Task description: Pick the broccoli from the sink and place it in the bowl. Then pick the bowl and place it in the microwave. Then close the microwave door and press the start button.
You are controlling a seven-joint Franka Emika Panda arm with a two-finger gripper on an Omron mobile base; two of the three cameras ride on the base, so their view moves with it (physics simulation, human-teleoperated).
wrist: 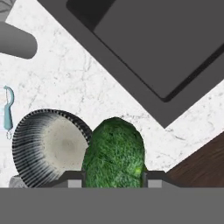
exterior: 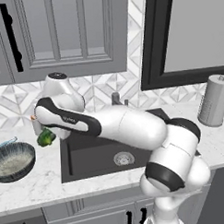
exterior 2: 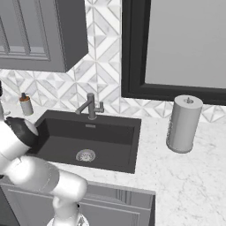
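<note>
Broccoli (wrist: 114, 151) between fingers (wrist: 75, 180), base hidden, overlapping bowl (wrist: 46, 146) rim

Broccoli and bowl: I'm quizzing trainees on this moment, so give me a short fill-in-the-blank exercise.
1. The pincer is shut on the ____.
2. The broccoli hangs over the marble counter, between the sink and the ____.
3. The inside of the bowl holds ____.
4. Beside the sink's far right corner stands a grey paper towel ____.

Missing words: broccoli; bowl; nothing; roll
</note>
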